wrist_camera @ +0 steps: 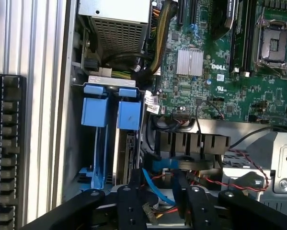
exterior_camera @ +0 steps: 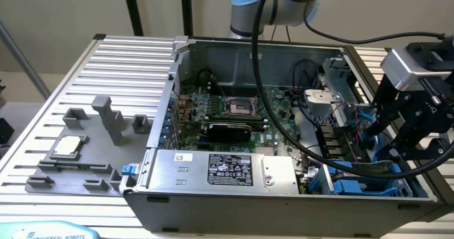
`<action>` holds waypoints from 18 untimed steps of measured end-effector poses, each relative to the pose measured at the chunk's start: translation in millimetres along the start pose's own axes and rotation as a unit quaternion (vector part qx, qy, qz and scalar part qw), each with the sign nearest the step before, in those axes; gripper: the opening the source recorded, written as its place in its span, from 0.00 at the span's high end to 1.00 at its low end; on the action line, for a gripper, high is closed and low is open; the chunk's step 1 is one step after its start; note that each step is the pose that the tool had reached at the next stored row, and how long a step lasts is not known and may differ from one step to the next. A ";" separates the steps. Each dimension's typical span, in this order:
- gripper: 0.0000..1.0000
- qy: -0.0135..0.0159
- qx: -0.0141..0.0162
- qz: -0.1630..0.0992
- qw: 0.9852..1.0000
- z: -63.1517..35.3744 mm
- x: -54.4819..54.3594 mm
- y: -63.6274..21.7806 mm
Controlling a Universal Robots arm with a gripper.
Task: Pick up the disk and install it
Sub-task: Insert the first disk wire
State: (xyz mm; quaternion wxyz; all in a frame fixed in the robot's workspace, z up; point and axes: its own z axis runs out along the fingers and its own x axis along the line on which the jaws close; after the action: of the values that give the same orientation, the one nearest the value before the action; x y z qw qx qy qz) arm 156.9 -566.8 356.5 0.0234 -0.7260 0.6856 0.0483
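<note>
The disk (wrist_camera: 127, 143) stands on edge in the drive bay at the corner of the open computer case, its bright blue frame tab (wrist_camera: 130, 114) on the end that shows. A second blue frame (wrist_camera: 95, 108) stands in the slot beside it. My gripper (wrist_camera: 156, 179) hovers just over the bay, close to the disk but apart from it. Its black fingers (wrist_camera: 130, 191) are open with a blue cable (wrist_camera: 155, 189) showing behind the gap. In the exterior view the gripper (exterior_camera: 401, 146) hangs over the case's right end, above the blue frames (exterior_camera: 354, 186).
A grey power supply box (exterior_camera: 220, 170) lies along the case's near wall, beside the green motherboard (exterior_camera: 234, 111). Red and black cables (wrist_camera: 239, 179) cross beside the bay. Outside the case, a small silver chip (exterior_camera: 69, 145) rests on a grey fixture (exterior_camera: 106, 122) on the slatted table (exterior_camera: 135, 58).
</note>
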 end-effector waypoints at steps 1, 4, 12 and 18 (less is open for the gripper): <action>0.55 0.000 0.000 -0.001 1.000 0.2 -0.1 2.6; 0.49 0.000 0.000 -0.001 1.000 0.3 1.1 7.4; 0.49 0.000 0.000 -0.001 1.000 -3.0 34.1 9.8; 0.49 -0.006 0.000 -0.002 1.000 -9.1 41.1 4.7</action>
State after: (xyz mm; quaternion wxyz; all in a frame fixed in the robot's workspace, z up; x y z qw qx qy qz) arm 154.8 -608.8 361.5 0.0274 -0.7269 0.6842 0.0523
